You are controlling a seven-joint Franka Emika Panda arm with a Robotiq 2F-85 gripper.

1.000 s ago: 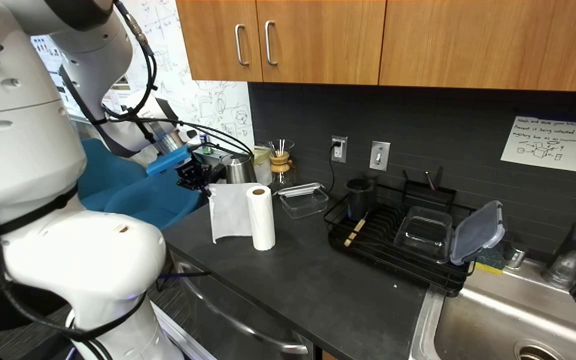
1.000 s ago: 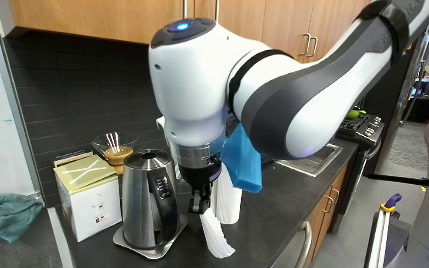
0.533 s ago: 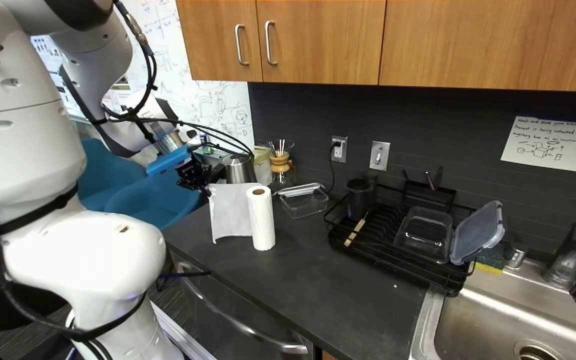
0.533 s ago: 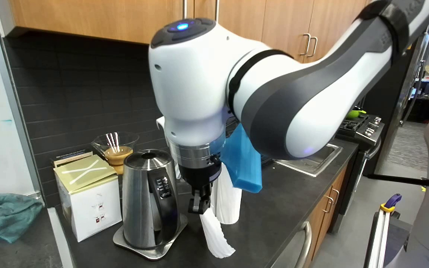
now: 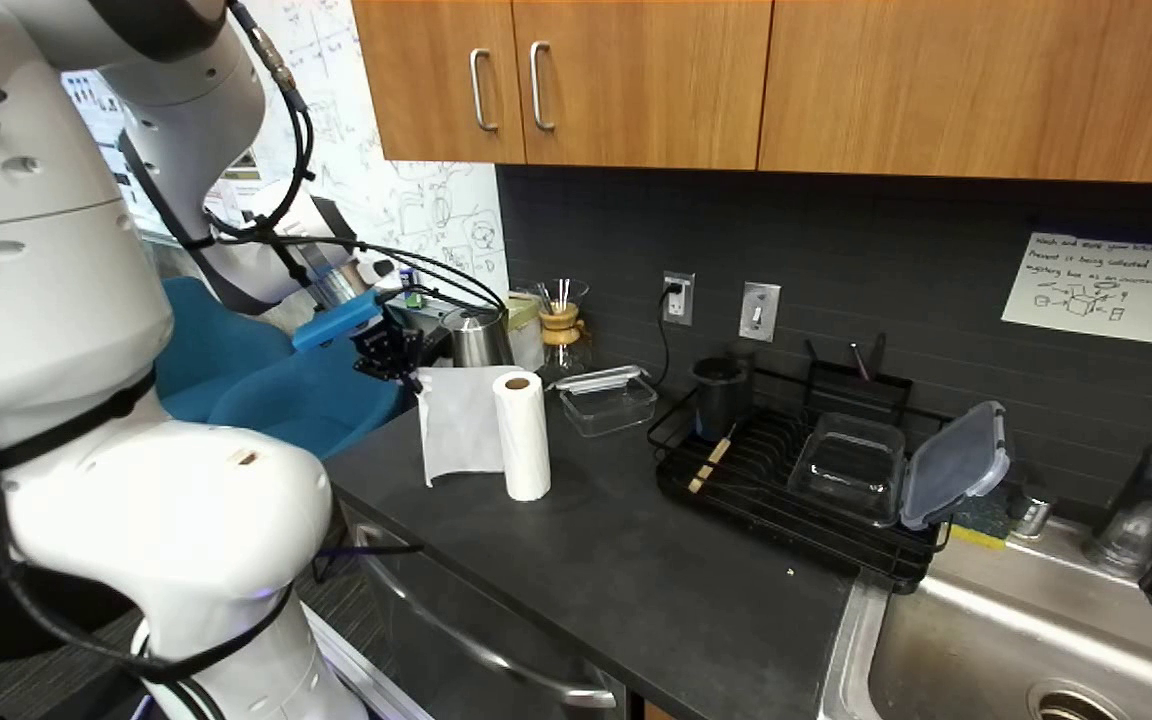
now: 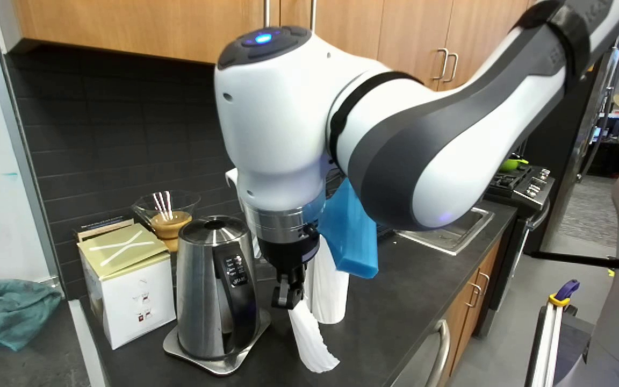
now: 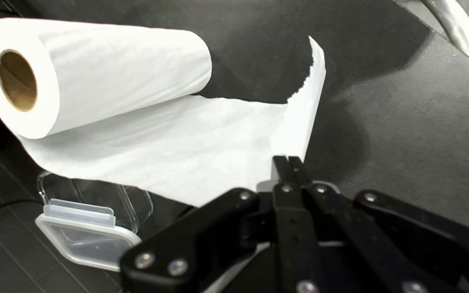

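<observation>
We've got the end effector [image 7: 287, 159] near the paper towel roll [image 5: 523, 440]. Our fingers [image 7: 280, 169] are about level with the roll's top, pinched together on its loose sheet [image 5: 461, 420]. Our wrist [image 6: 274, 140] sits higher than the roll; in an exterior view it slants down toward it. Our forearm [image 6: 449, 145] is above roll height, angled down to the wrist. Our lower links [image 5: 146, 490] are well apart from the roll. Our blue light [image 6: 263, 38] is lit.

surface [image 5: 636, 580]: dk gry
paper roll [image 5: 524, 440]: wht, upright
kettle base [image 6: 221, 367]: metal
box [image 6: 137, 301]: wht
tub [image 5: 608, 412]: clr
rack [image 5: 766, 517]: blk
</observation>
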